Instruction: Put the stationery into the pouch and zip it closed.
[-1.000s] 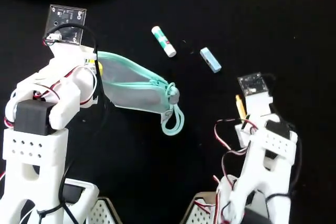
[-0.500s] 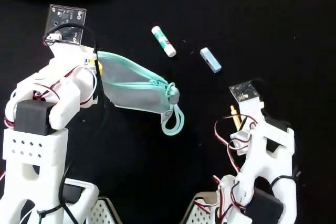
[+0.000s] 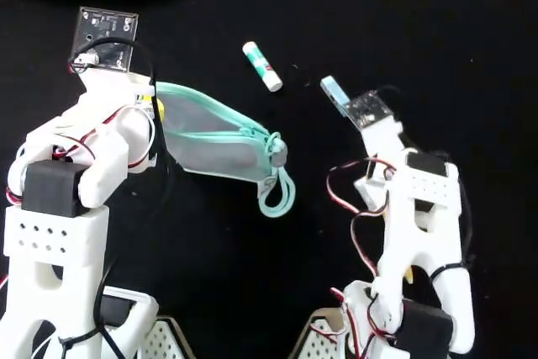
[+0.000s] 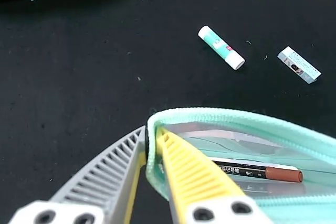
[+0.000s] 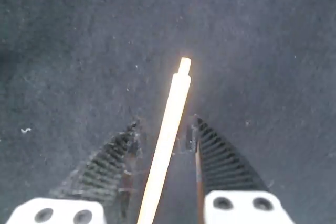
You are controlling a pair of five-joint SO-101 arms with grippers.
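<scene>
A mint-green pouch [image 3: 214, 136] lies open at centre left, its zip pull and loop [image 3: 277, 191] toward the middle. My left gripper [image 3: 155, 111] is shut on the pouch's rim [image 4: 152, 129], which is pinched between the grey and yellow fingers [image 4: 189, 174]. A brown marker [image 4: 257, 172] lies inside the pouch. My right gripper [image 5: 164, 123] is open around a thin yellow pen [image 5: 169, 124] on the black cloth. The right arm [image 3: 416, 199] stands right of the pouch, its wrist beside a blue eraser [image 3: 333, 87] [image 4: 298, 64]. A white glue stick [image 3: 261, 65] [image 4: 221, 47] lies beyond the pouch.
A black cloth [image 3: 471, 65] covers the table. The two arm bases stand at the near edge, with wires looping beside the right arm [image 3: 349, 208]. Cluttered equipment lines the far edge.
The right arm has swung forward and to the left, its wrist now beside the blue eraser. The left arm and the pouch have stayed put.
</scene>
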